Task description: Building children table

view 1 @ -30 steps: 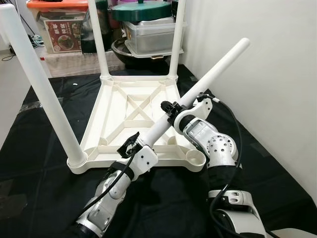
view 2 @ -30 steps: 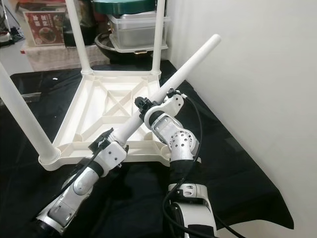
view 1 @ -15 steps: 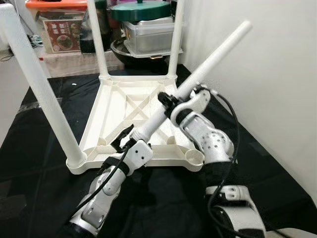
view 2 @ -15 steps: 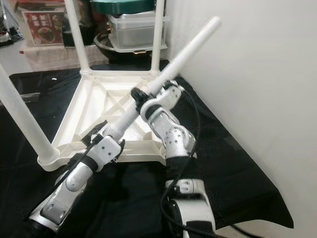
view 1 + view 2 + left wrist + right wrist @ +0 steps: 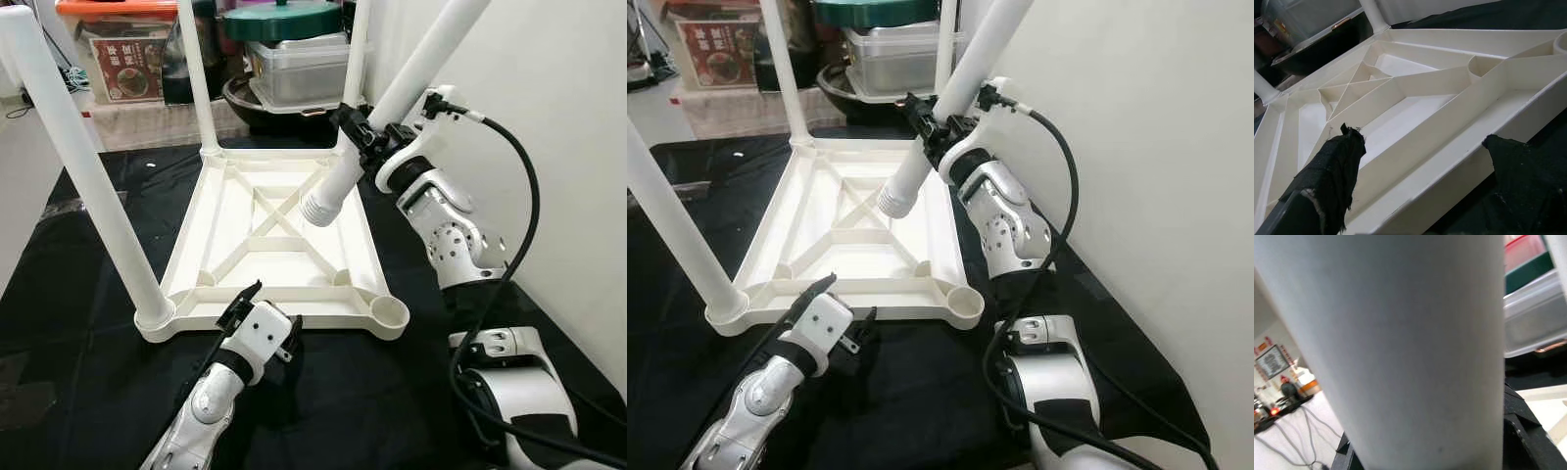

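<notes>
A white children's table top (image 5: 323, 318) lies upside down on a black cloth. Three white legs stand in its corners: front left (image 5: 78, 166), back left (image 5: 196, 78) and back right (image 5: 355, 69). The front right socket (image 5: 390, 313) holds nothing. My right gripper (image 5: 362, 137) is shut on the fourth leg (image 5: 392, 108) and holds it tilted above the table's right side, its ribbed lower end (image 5: 321, 208) in the air. That leg (image 5: 1400, 347) is seen close up in the right wrist view. My left gripper (image 5: 269, 305) is open, low at the table's front rim (image 5: 1459, 161).
Plastic storage boxes (image 5: 113, 49), a lidded tub (image 5: 299, 69) and a dark pot (image 5: 265, 108) crowd the back. A white wall (image 5: 549, 117) stands close on the right. The black cloth (image 5: 78, 372) covers the worktop around the table.
My left gripper has let go of the loose leg and stayed at the table's front edge. My right gripper has lifted the leg up.
</notes>
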You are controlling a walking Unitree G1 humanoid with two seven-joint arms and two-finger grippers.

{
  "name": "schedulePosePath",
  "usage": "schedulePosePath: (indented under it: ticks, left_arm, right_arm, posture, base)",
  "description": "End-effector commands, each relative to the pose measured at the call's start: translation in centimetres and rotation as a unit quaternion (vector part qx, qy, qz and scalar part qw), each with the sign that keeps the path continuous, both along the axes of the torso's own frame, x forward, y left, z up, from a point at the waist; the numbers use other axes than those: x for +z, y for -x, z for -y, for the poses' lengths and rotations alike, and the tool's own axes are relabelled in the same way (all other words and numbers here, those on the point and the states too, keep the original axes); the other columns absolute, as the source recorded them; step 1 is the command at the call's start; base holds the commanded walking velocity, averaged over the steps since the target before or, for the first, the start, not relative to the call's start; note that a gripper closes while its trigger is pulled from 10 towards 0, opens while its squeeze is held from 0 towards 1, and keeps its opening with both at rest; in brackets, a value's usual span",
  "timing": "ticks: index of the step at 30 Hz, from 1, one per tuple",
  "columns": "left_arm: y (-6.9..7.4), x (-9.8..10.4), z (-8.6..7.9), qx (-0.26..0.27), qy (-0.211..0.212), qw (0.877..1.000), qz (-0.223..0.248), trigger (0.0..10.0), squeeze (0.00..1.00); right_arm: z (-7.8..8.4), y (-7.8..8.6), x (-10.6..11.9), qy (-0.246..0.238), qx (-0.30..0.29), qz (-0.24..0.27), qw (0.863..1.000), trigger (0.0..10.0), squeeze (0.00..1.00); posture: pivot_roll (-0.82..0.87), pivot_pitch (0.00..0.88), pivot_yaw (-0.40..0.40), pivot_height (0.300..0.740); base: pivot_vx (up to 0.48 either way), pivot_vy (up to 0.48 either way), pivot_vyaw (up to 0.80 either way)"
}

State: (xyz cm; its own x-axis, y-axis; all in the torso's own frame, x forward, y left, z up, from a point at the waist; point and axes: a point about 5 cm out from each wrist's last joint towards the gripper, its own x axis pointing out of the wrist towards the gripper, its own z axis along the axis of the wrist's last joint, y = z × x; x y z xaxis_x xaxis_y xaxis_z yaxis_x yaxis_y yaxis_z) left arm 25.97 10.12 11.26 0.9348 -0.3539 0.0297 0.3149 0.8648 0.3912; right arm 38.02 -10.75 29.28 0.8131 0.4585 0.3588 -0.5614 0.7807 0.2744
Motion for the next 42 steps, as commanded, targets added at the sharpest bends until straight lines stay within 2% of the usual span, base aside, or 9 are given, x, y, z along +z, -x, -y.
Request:
schedulePosePath:
  ticks: [1,2,3,4,14,24,26,32,42]
  left_arm:
    - [0.1,0.1,0.1,0.007,0.025,1.000,-0.011,10.0,0.00]
    - [0.1,0.1,0.1,0.007,0.025,1.000,-0.011,10.0,0.00]
    - [0.0,0.3,0.0,0.008,0.032,0.999,-0.012,10.0,0.00]
    - [0.0,0.4,-0.2,0.010,0.038,0.999,-0.013,10.0,0.00]
    - [0.0,0.5,-1.5,0.029,0.042,0.999,-0.017,10.0,0.00]
    - [0.4,1.0,-0.8,-0.033,0.084,0.995,-0.037,10.0,0.00]
    - [0.5,1.8,-1.1,-0.069,0.107,0.991,-0.039,10.0,0.00]
    - [0.5,3.2,-2.4,-0.110,0.114,0.987,-0.036,10.0,0.00]
    - [1.6,2.7,-2.7,-0.144,0.126,0.979,-0.070,10.0,0.00]
  right_arm:
    - [-1.1,0.4,0.6,0.010,0.032,0.028,0.999,0.0,0.00]
    - [-1.1,0.4,0.6,0.010,0.032,0.028,0.999,0.0,0.00]
    - [-1.5,0.5,0.2,0.022,0.036,0.020,0.999,9.1,0.00]
    - [-1.6,0.4,-0.1,0.022,0.036,0.014,0.999,10.0,0.00]
    - [-1.2,-0.3,-0.4,0.019,0.006,-0.004,1.000,10.0,0.00]
    - [-3.3,2.2,0.1,-0.001,0.148,0.066,0.987,10.0,0.00]
    - [-4.1,3.8,0.1,-0.005,0.229,0.097,0.969,10.0,0.00]
    - [-5.0,5.7,-0.7,0.031,0.341,0.117,0.932,10.0,0.00]
    - [-3.8,6.6,-1.8,0.089,0.429,0.115,0.891,10.0,0.00]
  posture:
    - [0.10,0.000,-0.058,0.740]
    - [0.10,0.000,-0.058,0.740]
    - [0.10,0.000,-0.058,0.740]
    - [0.10,0.000,-0.056,0.740]
    - [0.09,0.000,-0.058,0.740]
    - [0.08,0.000,-0.052,0.740]
    - [0.08,0.000,-0.046,0.740]
    - [0.09,0.000,-0.046,0.740]
    - [0.09,0.000,-0.056,0.740]
  base:
    - [0.000,0.000,0.00]
    - [0.000,0.000,0.00]
    - [0.000,0.000,0.00]
    - [0.000,0.000,0.00]
    - [0.000,0.000,0.00]
    - [0.000,0.000,0.00]
    - [0.000,0.000,0.00]
    - [0.000,0.000,0.00]
    - [0.000,0.000,0.00]
